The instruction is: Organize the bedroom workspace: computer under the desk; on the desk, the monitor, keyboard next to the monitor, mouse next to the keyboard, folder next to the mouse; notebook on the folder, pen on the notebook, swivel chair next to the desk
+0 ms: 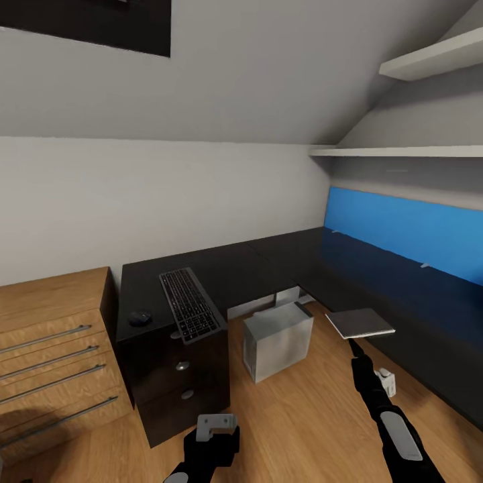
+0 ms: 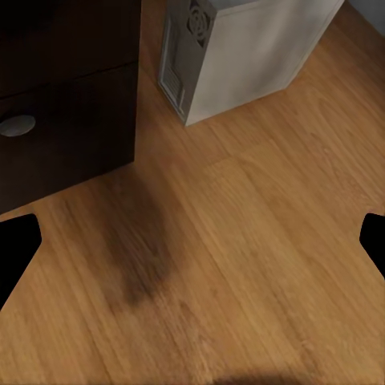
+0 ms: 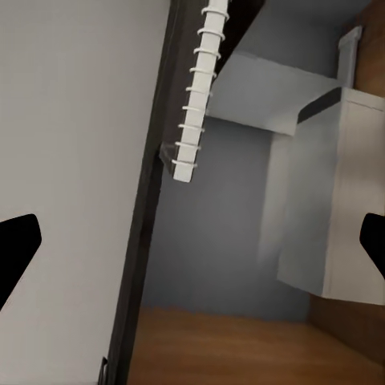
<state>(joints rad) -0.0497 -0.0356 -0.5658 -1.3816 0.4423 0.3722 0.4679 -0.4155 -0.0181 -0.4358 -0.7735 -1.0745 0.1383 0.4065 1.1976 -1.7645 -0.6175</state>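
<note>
The black L-shaped desk (image 1: 268, 268) with its blue back panel (image 1: 402, 231) fills the corner. The keyboard (image 1: 191, 305) lies on its left wing, overhanging the front edge, and the mouse (image 1: 139, 318) sits to its left. The grey-white computer (image 1: 277, 339) (image 2: 241, 56) (image 3: 345, 192) stands on the floor by the desk's inner corner. The notebook (image 1: 360, 323) (image 3: 72, 160) lies level at the desk's front edge. My right gripper (image 1: 350, 343) (image 3: 192, 241) is at its near edge, fingers wide apart. My left gripper (image 1: 216, 429) (image 2: 192, 241) hangs open over the floor. Monitor, folder, pen and swivel chair are out of view.
A light wooden drawer cabinet (image 1: 54, 349) stands left of the desk. Black desk drawers (image 1: 181, 382) (image 2: 64, 104) with silver knobs are close ahead of my left gripper. White shelves (image 1: 402, 151) run above the blue panel. Plank floor (image 1: 302, 416) lies between me and the desk.
</note>
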